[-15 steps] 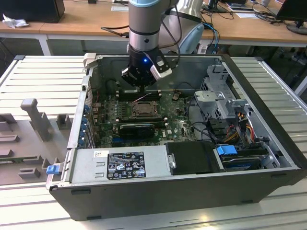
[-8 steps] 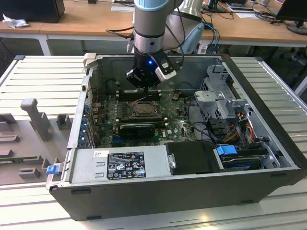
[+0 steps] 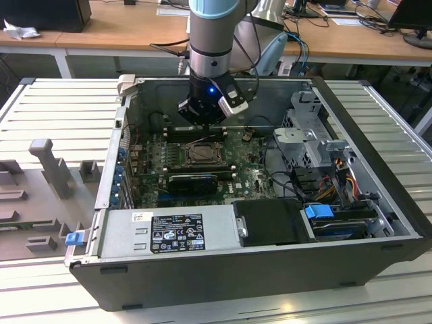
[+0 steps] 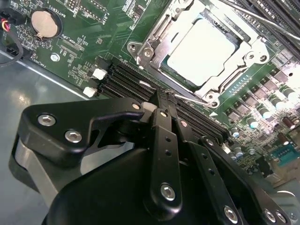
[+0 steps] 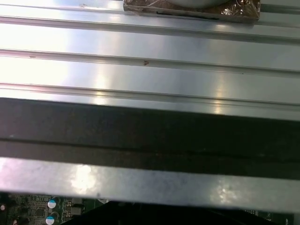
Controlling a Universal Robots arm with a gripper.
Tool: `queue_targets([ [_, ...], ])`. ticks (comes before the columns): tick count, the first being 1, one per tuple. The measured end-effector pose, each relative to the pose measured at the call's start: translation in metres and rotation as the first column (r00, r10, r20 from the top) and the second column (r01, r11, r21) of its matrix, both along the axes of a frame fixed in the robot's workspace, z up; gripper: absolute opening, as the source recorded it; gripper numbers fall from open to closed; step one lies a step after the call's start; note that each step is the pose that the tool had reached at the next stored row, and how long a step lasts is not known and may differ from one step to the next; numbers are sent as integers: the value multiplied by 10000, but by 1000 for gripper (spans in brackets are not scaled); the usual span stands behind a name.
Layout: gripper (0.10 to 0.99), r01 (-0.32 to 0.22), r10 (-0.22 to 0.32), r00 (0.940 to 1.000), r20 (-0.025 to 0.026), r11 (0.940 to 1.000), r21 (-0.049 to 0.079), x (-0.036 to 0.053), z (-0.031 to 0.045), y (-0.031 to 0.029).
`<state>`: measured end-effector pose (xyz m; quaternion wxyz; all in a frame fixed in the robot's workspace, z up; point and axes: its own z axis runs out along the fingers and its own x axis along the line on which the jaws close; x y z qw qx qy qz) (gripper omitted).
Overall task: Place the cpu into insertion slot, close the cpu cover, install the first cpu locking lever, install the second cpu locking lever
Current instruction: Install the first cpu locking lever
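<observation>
Motherboard [image 3: 202, 162] lying flat inside an open computer case [image 3: 378, 223] on a ribbed metal worktop [image 3: 47, 115]. The end effector [image 4: 165, 96], fingers pressed together on nothing, hovers over black memory slots [image 4: 129, 79] just beside the insertion slot [image 4: 154, 35]. The cpu [image 4: 201, 49] sits in that slot, with the cpu cover [image 4: 255, 49] closed around it. Drive bays and cables crowd the exterior view's right. Wooden desks [image 3: 121, 27] stand behind.
</observation>
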<state>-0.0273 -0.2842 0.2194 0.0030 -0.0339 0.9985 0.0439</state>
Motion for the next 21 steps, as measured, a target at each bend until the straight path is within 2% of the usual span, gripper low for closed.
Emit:
queue_targets([
  [11, 106, 0, 0, 10000, 1, 10000, 1, 4, -20, 1],
  [17, 106, 53, -53, 10000, 1, 10000, 2, 49, -42, 1],
  [21, 106, 177, -177, 9998, 1, 9998, 1, 67, -88, 1],
])
